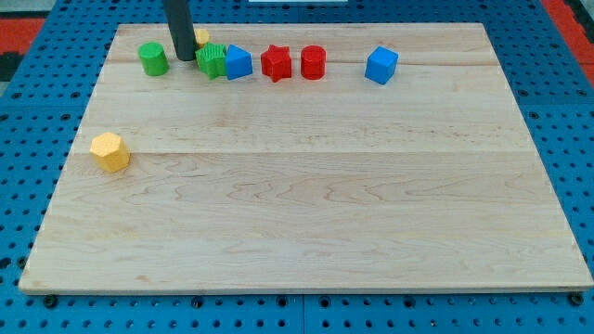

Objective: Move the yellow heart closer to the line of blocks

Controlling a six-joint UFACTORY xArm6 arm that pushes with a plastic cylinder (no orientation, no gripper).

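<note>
A row of blocks runs along the view's top: a green cylinder (153, 58), a green star (212, 60), a blue block (238, 62), a red star (276, 63), a red cylinder (314, 62) and a blue cube (380, 65). A small yellow block (201, 37) shows just above the green star, mostly hidden by my rod; its shape cannot be made out. My tip (183, 58) rests between the green cylinder and the green star, just below-left of that yellow block. A yellow hexagon-like block (109, 151) lies alone at the view's left.
The wooden board (306, 223) lies on a blue pegboard surface (28, 139). The board's top edge is close behind the row of blocks.
</note>
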